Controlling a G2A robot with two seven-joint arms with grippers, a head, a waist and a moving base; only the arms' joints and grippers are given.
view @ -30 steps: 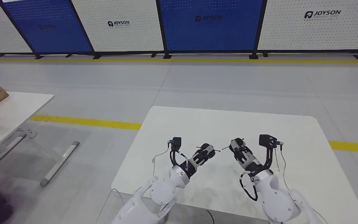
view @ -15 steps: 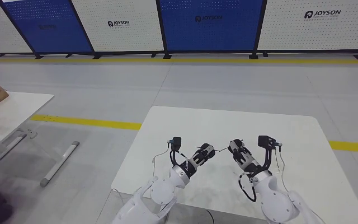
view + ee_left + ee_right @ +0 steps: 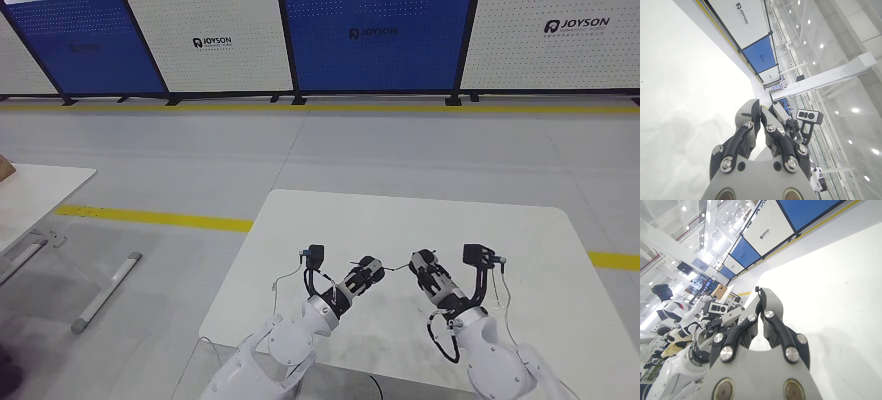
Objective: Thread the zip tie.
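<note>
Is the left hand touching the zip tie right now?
Touching. The left wrist view shows the zip tie clamped in the shut left hand, with one thin black end sticking out past a finger.

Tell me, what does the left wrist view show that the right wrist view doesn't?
Left wrist view: the left gripper shut on the zip tie, a thin pointed strip sticking out sideways. Right wrist view: the right gripper shut on a small blocky head, seemingly a zip tie's locking end. Both: the white table and the blue-and-white wall panels behind.
</note>
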